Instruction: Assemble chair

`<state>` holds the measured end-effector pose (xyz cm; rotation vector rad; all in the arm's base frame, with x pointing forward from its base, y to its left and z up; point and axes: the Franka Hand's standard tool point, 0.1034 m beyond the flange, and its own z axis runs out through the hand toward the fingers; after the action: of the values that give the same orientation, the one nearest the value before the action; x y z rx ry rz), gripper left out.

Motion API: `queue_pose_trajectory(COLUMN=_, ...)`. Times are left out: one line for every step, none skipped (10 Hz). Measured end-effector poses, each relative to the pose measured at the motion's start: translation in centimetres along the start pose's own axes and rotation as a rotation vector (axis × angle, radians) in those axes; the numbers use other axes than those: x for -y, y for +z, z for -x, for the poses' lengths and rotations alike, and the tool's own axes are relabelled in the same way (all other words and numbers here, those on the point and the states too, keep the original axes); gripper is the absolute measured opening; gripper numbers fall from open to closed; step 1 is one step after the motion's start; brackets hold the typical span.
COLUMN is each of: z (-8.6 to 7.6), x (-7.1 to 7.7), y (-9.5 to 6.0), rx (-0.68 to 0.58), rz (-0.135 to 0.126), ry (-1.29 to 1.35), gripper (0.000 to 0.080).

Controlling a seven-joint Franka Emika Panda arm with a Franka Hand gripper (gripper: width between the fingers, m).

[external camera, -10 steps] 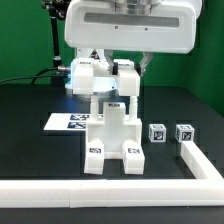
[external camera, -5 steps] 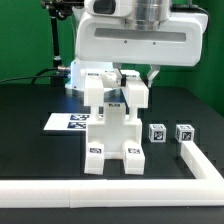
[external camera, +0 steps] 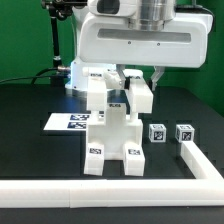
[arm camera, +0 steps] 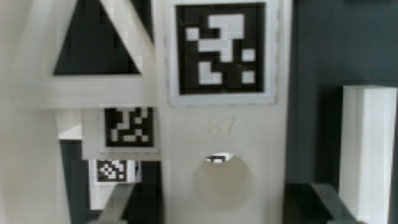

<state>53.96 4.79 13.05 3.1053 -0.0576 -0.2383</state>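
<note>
I am holding a white chair piece (arm camera: pixel 222 130) in my pincer (external camera: pixel 119 82). My jaws are standing partway apart and squeezing it from both sides. The chair (external camera: pixel 112 140) is standing in the middle of the black table (external camera: pixel 30 150), right under my pincer.

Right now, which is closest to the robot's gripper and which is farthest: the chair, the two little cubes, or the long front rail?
1. chair: its upright piece is in the gripper.
2. inner cube: exterior view's right.
3. outer cube: farther right.
4. front rail: along the front.
</note>
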Motion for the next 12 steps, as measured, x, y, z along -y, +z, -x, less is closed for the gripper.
queue_pose_trajectory(z=-0.1, x=-0.1, y=0.1, rx=0.002, rz=0.001, ry=0.002, gripper=0.0284)
queue_pose_trajectory(z=-0.1, x=-0.1, y=0.3, rx=0.007, rz=0.002, ry=0.004, gripper=0.0284)
queue_pose_trajectory(z=-0.1, x=-0.1, y=0.4, rx=0.007, rz=0.003, ry=0.004, gripper=0.0284)
queue_pose_trajectory(z=-0.1, x=-0.1, y=0.4, rx=0.007, rz=0.003, ry=0.004, gripper=0.0284)
queue_pose_trajectory(z=-0.1, x=-0.1, y=0.4, rx=0.005, rz=0.003, ry=0.003, gripper=0.0284)
queue_pose_trajectory(z=-0.2, x=-0.2, y=0.1, rx=-0.015, rz=-0.002, ry=0.005, gripper=0.0284)
queue_pose_trajectory(z=-0.1, x=-0.3, y=0.2, rx=-0.039, rz=-0.006, ry=0.010, gripper=0.0284)
queue_pose_trajectory(z=-0.1, x=-0.5, y=0.7, rx=-0.052, rz=-0.007, ry=0.008, gripper=0.0284)
queue_pose_trajectory(z=-0.2, x=-0.6, y=1.3, rx=-0.069, rz=-0.009, ry=0.008, gripper=0.0284)
queue_pose_trajectory(z=-0.3, x=-0.6, y=1.6, rx=-0.072, rz=-0.015, ry=0.016, gripper=0.0284)
queue_pose_trajectory(z=-0.3, x=-0.5, y=1.7, rx=-0.075, rz=-0.014, ry=0.016, gripper=0.0284)
queue_pose_trajectory(z=-0.3, x=-0.6, y=1.9, rx=-0.074, rz=-0.014, ry=0.017, gripper=0.0284)
